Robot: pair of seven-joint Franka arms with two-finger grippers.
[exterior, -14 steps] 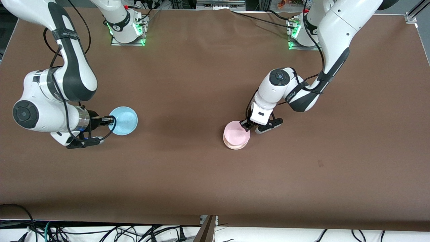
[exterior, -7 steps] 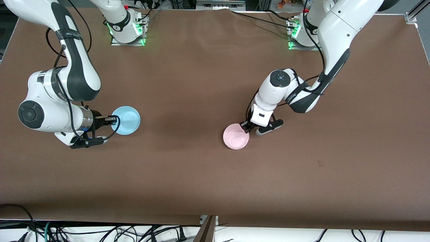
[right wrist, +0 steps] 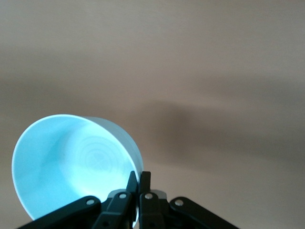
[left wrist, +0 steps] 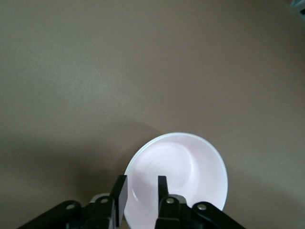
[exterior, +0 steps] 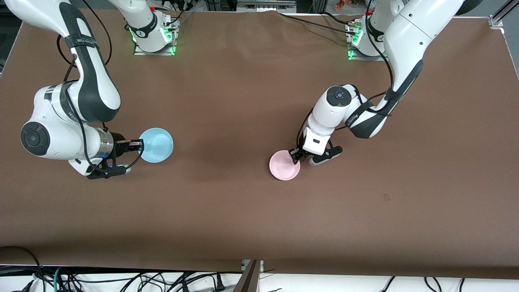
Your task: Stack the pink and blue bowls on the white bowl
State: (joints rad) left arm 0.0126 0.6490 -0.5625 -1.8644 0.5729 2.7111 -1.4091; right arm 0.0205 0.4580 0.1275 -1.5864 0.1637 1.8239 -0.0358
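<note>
From the high camera across the table, the right tool (exterior: 137, 144) pinches the rim of the blue bowl (exterior: 157, 144) at the right arm's end of the table, and the bowl seems carried a little above the table (exterior: 243, 81), though I cannot be sure of the height from here. Toward the left arm's end, well apart from it, the pink bowl (exterior: 284, 165) sits nested in what I take to be the white bowl; the white one is wholly covered in this view. The left tool (exterior: 295, 155) is at the pink bowl's rim, on the edge farther from the front camera. The coming move turns on this: the stack lies sideways along the table from the blue bowl, about as near the front camera and toward the left arm's end, so the right arm has to cross the middle of the table.

Through the left wrist view, the left tool (left wrist: 141, 191) has its fingers (left wrist: 162, 187) spread, with the pink bowl's (left wrist: 186, 167) rim standing in the gap and no squeeze evident.

Through the right wrist view, the right tool (right wrist: 138, 183) is pressed together on the thin wall of the blue bowl (right wrist: 71, 162), which hangs tilted with bare brown table spread ahead of it.
</note>
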